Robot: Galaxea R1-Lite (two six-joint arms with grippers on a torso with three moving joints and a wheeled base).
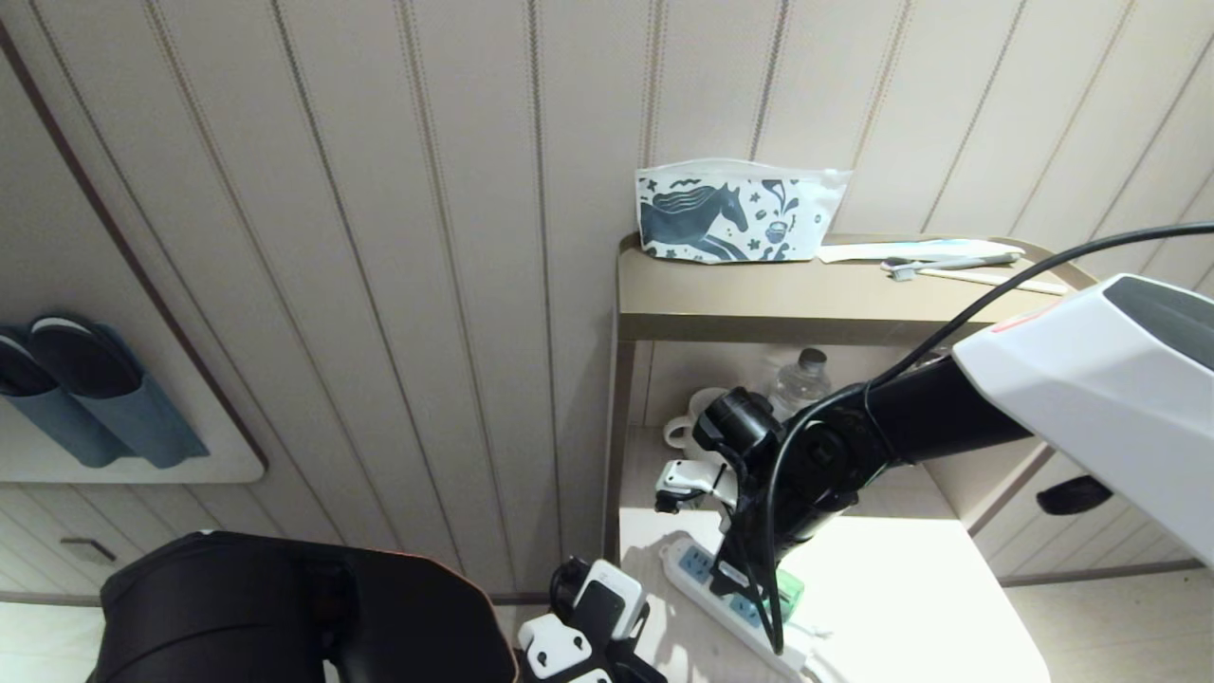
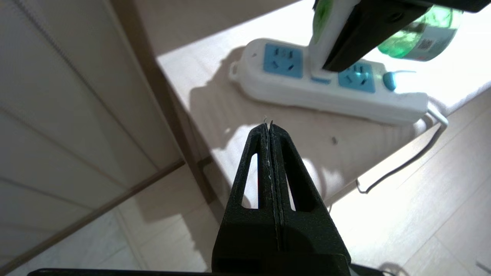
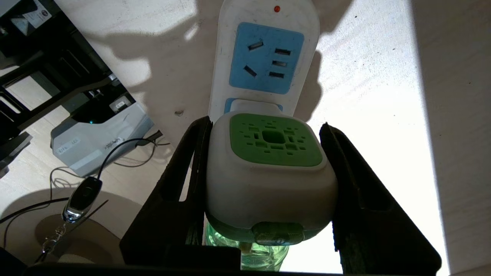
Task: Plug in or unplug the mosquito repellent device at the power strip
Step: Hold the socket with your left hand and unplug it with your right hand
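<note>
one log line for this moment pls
right gripper: shut on mosquito repellent device, seated in middle socket of power strip | left gripper: shut, empty, off the table edge

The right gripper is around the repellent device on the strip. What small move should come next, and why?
Probably a straight pull of the device away from the power strip. The right gripper has a finger on each side of its white body, and it sits in the middle socket. The left gripper, shut, hangs near the strip and could press it down.
</note>
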